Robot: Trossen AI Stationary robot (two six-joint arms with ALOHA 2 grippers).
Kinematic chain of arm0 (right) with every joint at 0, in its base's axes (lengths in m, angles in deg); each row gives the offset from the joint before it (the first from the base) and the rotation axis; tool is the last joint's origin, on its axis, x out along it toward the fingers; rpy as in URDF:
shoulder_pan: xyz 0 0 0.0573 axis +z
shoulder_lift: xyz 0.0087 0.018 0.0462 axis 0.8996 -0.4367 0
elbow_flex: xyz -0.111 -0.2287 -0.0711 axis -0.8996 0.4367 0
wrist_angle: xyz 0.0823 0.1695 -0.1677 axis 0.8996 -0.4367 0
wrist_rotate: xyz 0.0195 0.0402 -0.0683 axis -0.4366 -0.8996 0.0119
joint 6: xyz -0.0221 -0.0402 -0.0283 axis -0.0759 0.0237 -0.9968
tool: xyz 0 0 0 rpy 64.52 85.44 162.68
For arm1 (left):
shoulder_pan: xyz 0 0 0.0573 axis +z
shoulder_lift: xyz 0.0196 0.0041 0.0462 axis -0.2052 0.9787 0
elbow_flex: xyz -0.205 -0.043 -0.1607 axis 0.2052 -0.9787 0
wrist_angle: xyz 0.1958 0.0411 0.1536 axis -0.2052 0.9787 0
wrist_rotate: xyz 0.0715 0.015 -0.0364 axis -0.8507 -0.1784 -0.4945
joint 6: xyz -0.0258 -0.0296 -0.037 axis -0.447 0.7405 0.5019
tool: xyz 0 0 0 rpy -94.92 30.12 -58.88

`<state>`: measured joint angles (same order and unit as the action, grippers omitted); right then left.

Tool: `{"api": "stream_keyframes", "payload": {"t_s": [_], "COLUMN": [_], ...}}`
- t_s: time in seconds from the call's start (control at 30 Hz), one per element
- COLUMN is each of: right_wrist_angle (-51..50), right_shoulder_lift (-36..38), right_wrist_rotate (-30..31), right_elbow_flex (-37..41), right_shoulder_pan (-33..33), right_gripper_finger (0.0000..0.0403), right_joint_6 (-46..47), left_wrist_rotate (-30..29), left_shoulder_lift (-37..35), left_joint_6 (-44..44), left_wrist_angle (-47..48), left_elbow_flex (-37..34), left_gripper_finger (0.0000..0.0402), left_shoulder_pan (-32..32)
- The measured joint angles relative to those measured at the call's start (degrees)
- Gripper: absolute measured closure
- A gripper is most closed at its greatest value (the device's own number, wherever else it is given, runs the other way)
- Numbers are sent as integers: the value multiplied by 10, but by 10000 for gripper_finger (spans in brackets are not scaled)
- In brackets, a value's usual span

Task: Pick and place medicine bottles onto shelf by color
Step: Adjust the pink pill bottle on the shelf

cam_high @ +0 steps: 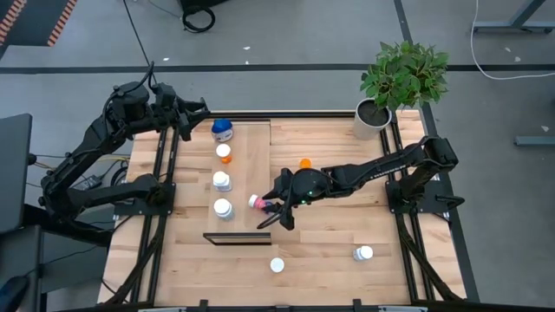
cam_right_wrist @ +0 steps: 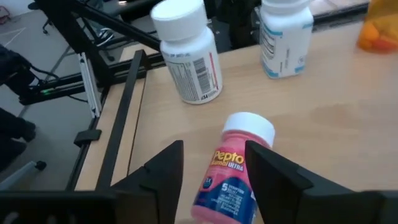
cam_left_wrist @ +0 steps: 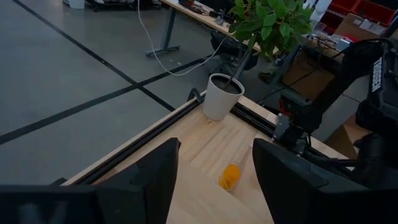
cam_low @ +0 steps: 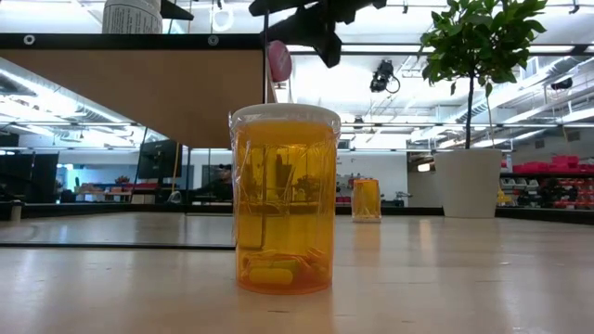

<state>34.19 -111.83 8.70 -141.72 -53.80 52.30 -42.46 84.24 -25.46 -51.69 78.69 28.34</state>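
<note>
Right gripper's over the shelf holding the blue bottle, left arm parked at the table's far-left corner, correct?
Not blue. The right gripper holds a pink bottle with a white cap; the right wrist view shows it between the fingers. The blue bottle stands at the shelf's far end. The rest holds: left gripper waits at that corner.

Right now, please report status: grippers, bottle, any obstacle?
Right gripper over the shelf, fingers around pink bottle. Left gripper idle at far left corner, open. Two white bottles close ahead.

Robotics lab, grey floor [cam_high: 286,35], floor cables [cam_left_wrist: 163,38], workbenches [cam_left_wrist: 205,18]
</note>
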Motion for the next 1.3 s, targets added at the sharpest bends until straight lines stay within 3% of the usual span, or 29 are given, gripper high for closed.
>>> {"api": "stream_keyframes", "payload": {"t_s": [0.27,0.47,0.87,1.1,1.3], "right_wrist_angle": [-141,-145,-157,-159,-162], "right_shoulder_lift": [1,1,-48,-59,-59], "right_wrist_rotate": [-27,-29,-73,-16,-11], "right_elbow_flex": [-38,-50,-66,-87,-87], "right_shoulder_pan": [-10,-30,-45,-49,-55], "right_gripper_finger": [151,105,106,107,113], "right_joint_6": [87,123,140,115,116], "left_wrist_rotate": [0,0,0,1,1], "left_shoulder_lift": [0,0,0,0,0], "left_joint_6": [0,-6,-6,-6,-6], "left_wrist_angle": [0,0,7,23,25], "left_elbow_flex": [0,0,0,0,0], "left_gripper_finger": [188,189,188,193,189], "left_shoulder_pan": [0,0,0,-1,0]}}
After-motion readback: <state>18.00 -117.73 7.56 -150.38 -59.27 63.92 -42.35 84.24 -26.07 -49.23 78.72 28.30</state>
